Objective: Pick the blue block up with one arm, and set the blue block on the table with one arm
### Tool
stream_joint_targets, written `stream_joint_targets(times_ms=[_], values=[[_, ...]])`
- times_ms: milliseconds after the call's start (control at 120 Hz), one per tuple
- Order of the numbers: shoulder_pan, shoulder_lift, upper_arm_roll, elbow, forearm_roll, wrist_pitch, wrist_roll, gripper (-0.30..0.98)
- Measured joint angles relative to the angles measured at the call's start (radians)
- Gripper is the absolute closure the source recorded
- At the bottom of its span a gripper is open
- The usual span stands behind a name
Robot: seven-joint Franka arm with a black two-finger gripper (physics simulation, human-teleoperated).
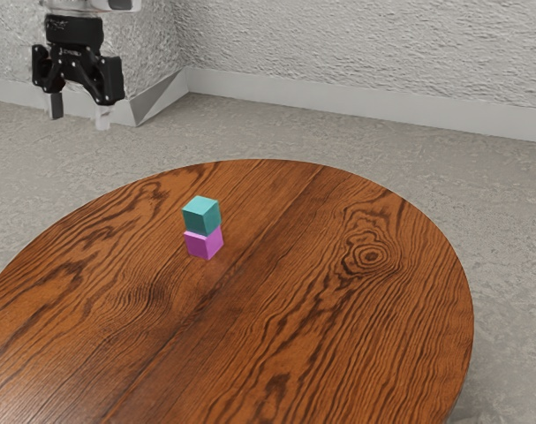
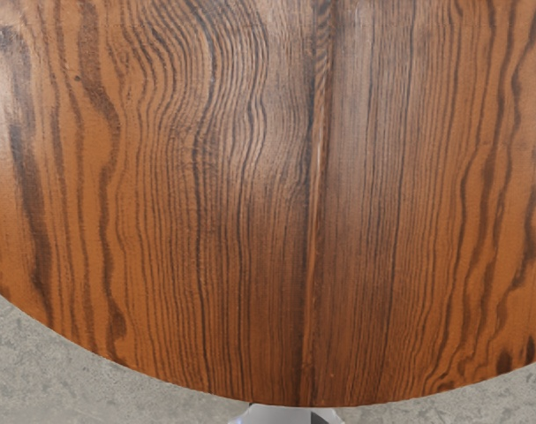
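High at the exterior view's upper left hangs my gripper [image 1: 79,115], its two fingers wide apart with nothing between them. A teal-blue block [image 1: 201,215] rests on top of a purple block [image 1: 204,244], slightly turned relative to it. Both stand on the round wooden table [image 1: 338,353], away from my gripper and lower than it. In the wrist view the wooden tabletop [image 2: 250,194] shows its grain and a seam.
The table's curved edge [image 2: 109,359] and the grey floor [image 2: 38,362] lie below my hand in the wrist view. A pale wall [image 1: 356,62] rises behind the table in the exterior view.
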Motion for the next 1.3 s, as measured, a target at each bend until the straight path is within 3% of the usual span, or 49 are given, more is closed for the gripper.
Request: stream_joint_targets(times_ms=[200, 508, 708, 833, 1042, 1300], values=[[0.017, 0.018, 0.001, -0.006, 0.004, 0.231, -0.005, 0.0], [0.148, 0.075, 0.003, -0.03, -0.007, 0.347, -0.011, 0.0], [0.178, 0.083, -0.002, -0.316, -0.014, 0.527, -0.011, 0.0], [0.181, 0.105, -0.001, -0.415, -0.012, 0.654, -0.002, 0.0], [0.207, 0.181, -0.001, -0.443, -0.007, 0.814, 0.05, 0.0], [0.199, 0.279, -0.001, -0.377, -0.021, 0.88, 0.088, 0.0]])
